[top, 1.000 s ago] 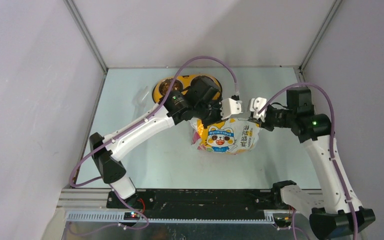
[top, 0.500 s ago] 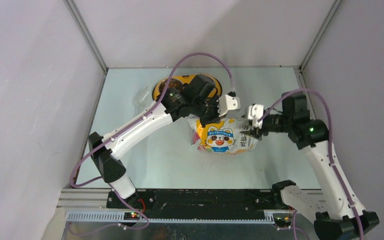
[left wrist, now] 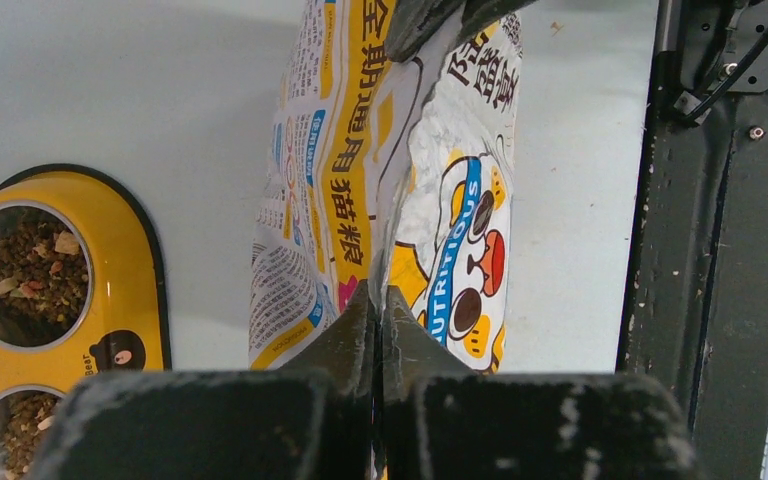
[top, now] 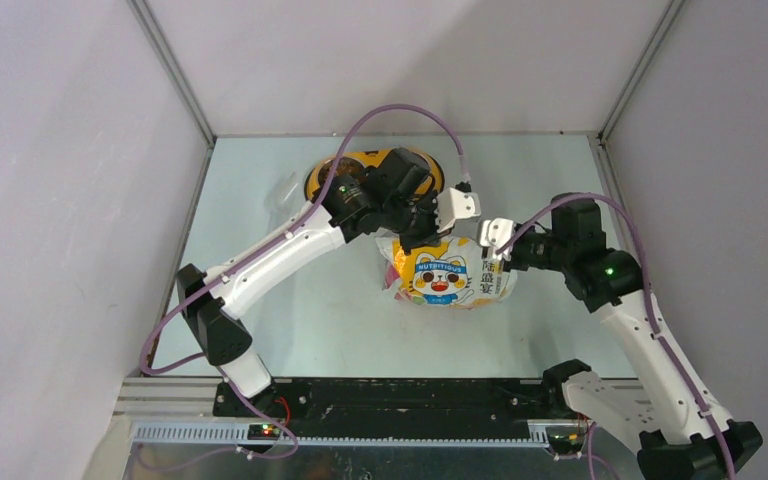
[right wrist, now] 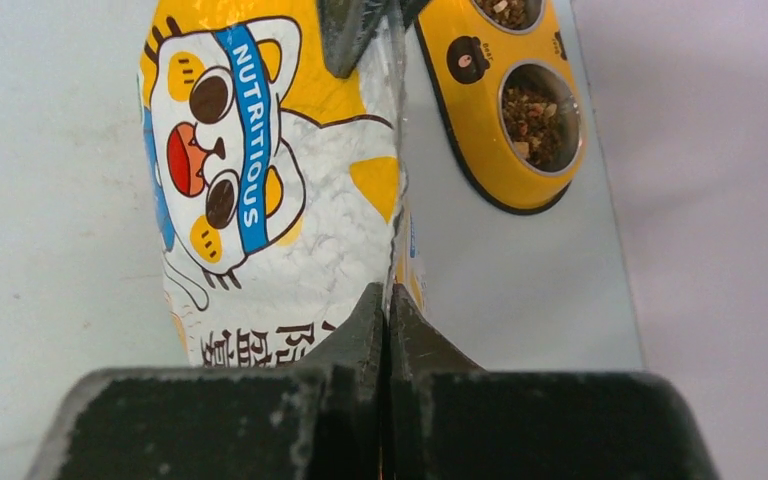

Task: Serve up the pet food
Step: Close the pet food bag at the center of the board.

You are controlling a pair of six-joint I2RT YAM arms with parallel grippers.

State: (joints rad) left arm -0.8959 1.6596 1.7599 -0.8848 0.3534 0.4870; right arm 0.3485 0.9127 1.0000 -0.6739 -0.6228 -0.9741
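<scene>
I am working inside a robotics lab's test cell. Plain pale panels (top: 60, 200) are boxing in the light counter (top: 290, 300) behind it and on both sides, with bare aluminium struts (top: 173, 72) running up from its far corners. Along the counter's near edge a black base plate (top: 400, 398) and a slotted metal rail (top: 380, 432) are carrying my two arms (top: 270, 255), and purple cables (top: 400, 108) are looping above the counter toward my left claw (left wrist: 378, 295) and right claw (right wrist: 388, 295).

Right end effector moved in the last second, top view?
Yes. The right end effector shifted left, away from the table's right edge, and toward the near side, now shut on the food bag.
</scene>
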